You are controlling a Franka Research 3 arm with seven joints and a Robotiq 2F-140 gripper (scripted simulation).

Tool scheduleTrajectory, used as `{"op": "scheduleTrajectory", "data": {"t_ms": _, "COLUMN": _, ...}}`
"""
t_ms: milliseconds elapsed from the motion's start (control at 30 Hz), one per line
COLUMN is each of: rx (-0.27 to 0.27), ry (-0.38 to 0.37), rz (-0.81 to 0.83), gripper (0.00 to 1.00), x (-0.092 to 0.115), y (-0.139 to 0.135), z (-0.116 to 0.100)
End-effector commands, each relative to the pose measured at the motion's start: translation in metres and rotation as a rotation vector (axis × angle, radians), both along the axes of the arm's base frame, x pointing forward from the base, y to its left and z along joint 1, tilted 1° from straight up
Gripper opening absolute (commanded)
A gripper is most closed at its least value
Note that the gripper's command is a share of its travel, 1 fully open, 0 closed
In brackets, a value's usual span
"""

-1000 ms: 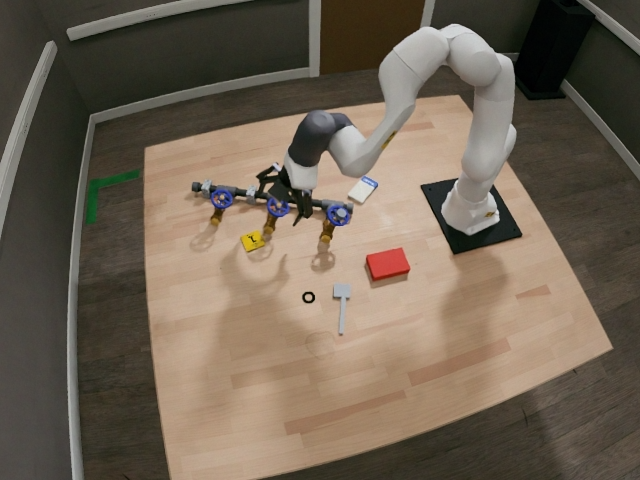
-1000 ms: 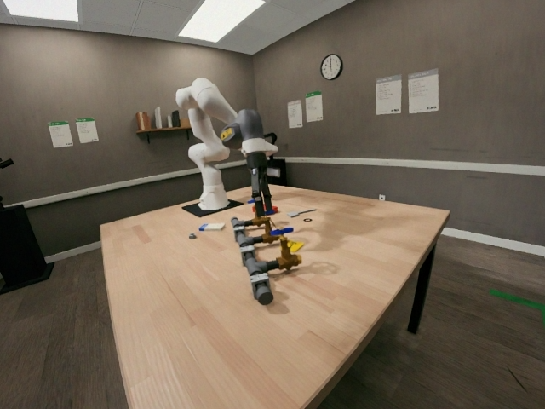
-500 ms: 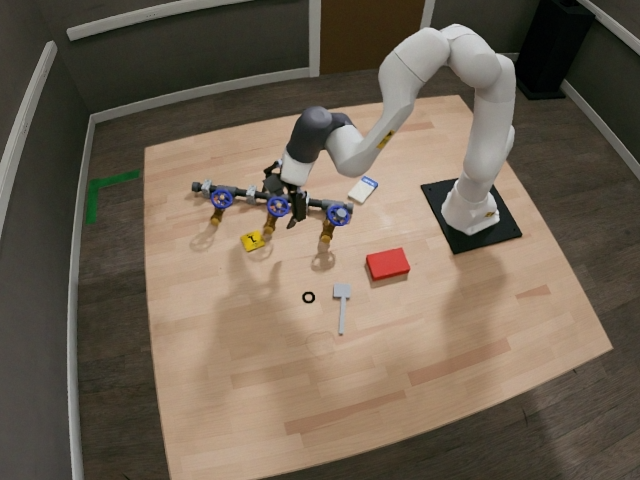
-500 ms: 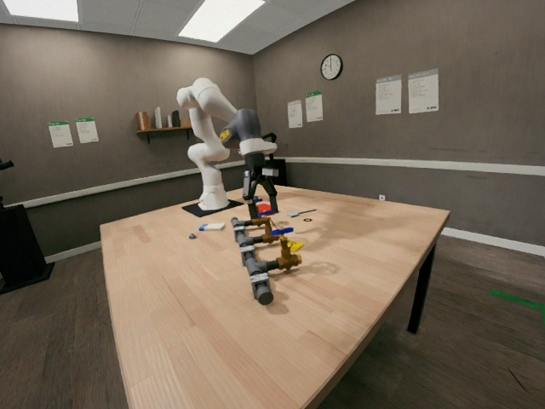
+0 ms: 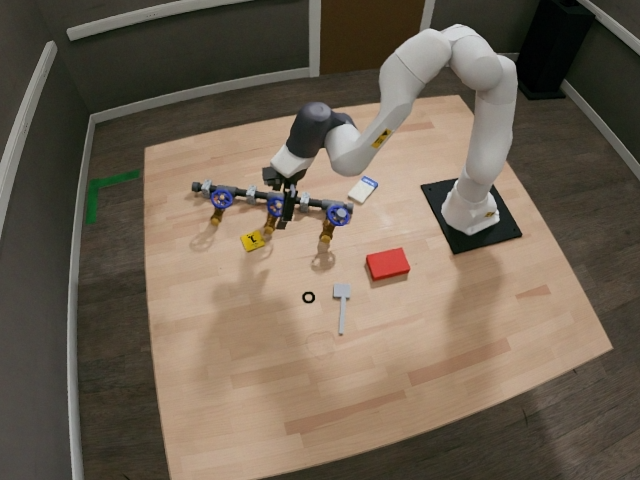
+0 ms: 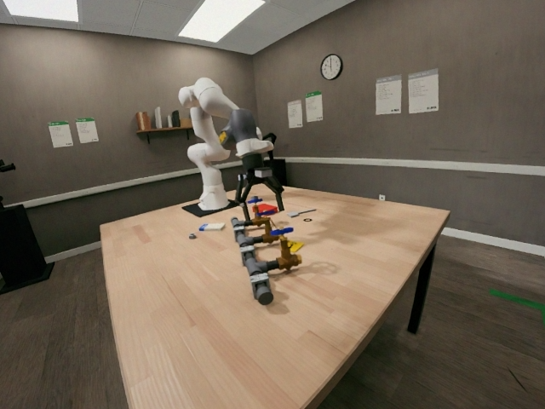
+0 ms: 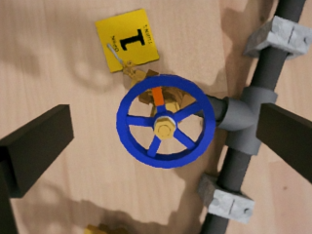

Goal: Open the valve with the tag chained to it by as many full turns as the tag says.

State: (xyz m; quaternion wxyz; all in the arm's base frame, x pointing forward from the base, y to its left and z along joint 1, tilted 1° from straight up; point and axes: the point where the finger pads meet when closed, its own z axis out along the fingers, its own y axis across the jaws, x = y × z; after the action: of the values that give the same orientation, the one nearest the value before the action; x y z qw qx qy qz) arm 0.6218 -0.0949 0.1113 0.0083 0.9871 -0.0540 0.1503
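A grey pipe carries three brass valves with blue handwheels. The middle handwheel has an orange mark on one spoke and also shows in the top view. A yellow tag printed "1" is chained to this middle valve; the tag lies on the table. My gripper hangs straight above the middle handwheel, wide open, one finger on each side of the wheel and clear of its rim. The left handwheel and right handwheel stand free.
A red block, a grey T-shaped tool, a black ring and a white card with a blue end lie on the table. The arm's black base plate is at the right.
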Motion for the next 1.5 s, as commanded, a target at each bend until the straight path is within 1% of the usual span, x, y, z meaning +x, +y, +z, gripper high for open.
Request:
{"op": "scheduleTrajectory", "data": {"t_ms": 0, "rx": 0.067, "ry": -0.023, "rz": -0.27, "gripper": 1.0, "x": 0.0014, "y": 0.001, "z": 0.0012}}
{"op": "scheduleTrajectory", "data": {"t_ms": 467, "rx": 0.262, "ry": -0.052, "rz": -0.701, "gripper": 1.0, "x": 0.0014, "y": 0.001, "z": 0.0012}}
{"op": "scheduleTrajectory", "data": {"t_ms": 533, "rx": 0.262, "ry": -0.052, "rz": -0.701, "gripper": 1.0, "x": 0.0014, "y": 0.001, "z": 0.0012}}
{"op": "scheduleTrajectory", "data": {"t_ms": 567, "rx": 0.295, "ry": -0.058, "rz": -0.781, "gripper": 1.0, "x": 0.0014, "y": 0.001, "z": 0.0012}}
{"op": "scheduleTrajectory", "data": {"t_ms": 867, "rx": 0.404, "ry": -0.076, "rz": -1.052, "gripper": 1.0, "x": 0.0014, "y": 0.001, "z": 0.0012}}
{"op": "scheduleTrajectory", "data": {"t_ms": 1033, "rx": 0.458, "ry": -0.087, "rz": -1.199, "gripper": 1.0, "x": 0.0014, "y": 0.001, "z": 0.0012}}
{"op": "scheduleTrajectory", "data": {"t_ms": 1100, "rx": 0.458, "ry": -0.087, "rz": -1.199, "gripper": 1.0, "x": 0.0014, "y": 0.001, "z": 0.0012}}
{"op": "scheduleTrajectory", "data": {"t_ms": 1133, "rx": 0.483, "ry": -0.092, "rz": -1.273, "gripper": 1.0, "x": 0.0014, "y": 0.001, "z": 0.0012}}
{"op": "scheduleTrajectory", "data": {"t_ms": 1467, "rx": 0.563, "ry": -0.114, "rz": -1.543, "gripper": 1.0, "x": 0.0014, "y": 0.001, "z": 0.0012}}
